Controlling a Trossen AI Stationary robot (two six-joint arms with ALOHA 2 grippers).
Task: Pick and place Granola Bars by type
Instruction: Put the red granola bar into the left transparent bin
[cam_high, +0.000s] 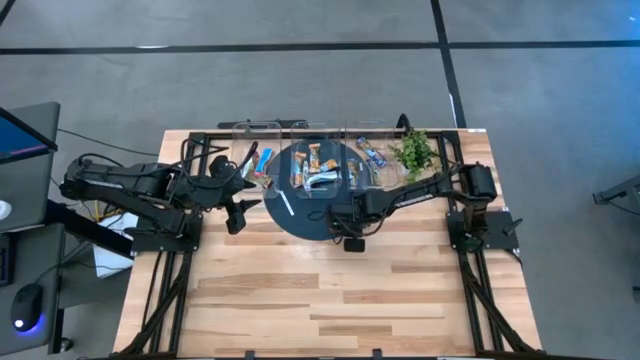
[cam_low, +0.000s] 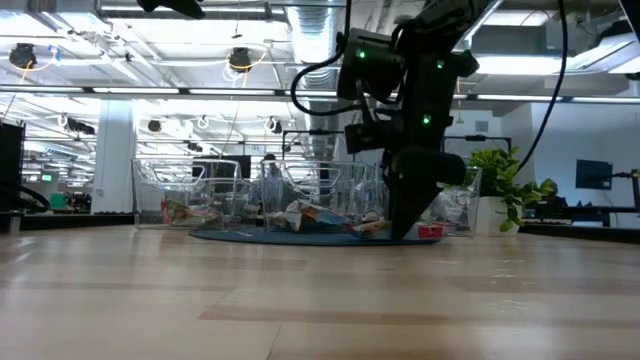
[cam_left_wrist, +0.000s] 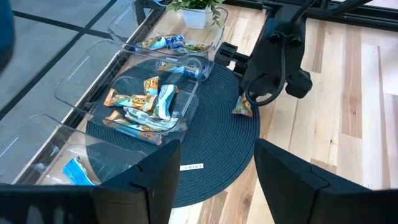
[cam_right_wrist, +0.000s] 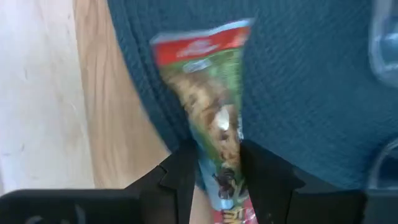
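My right gripper is part open around a granola bar with a tan-green wrapper and a red end, over the near-right edge of the round dark blue mat. The same bar shows below that gripper in the left wrist view. Three clear bins stand at the far side. The left one holds blue-white bars, the middle one orange and blue bars, and the right one more bars. My left gripper hangs open above the table, just left of the mat, holding nothing. My right gripper has the bar between its two part-open fingers, not yet pinched, near one end. The fingers point steeply down. The bar lies on the mat between them, its red end beyond the fingertips.
A small green plant in a white pot stands at the far right, beside the right bin. A white label lies on the mat. Bare wooden table stretches toward the near edge. Black frame rails run along both sides.
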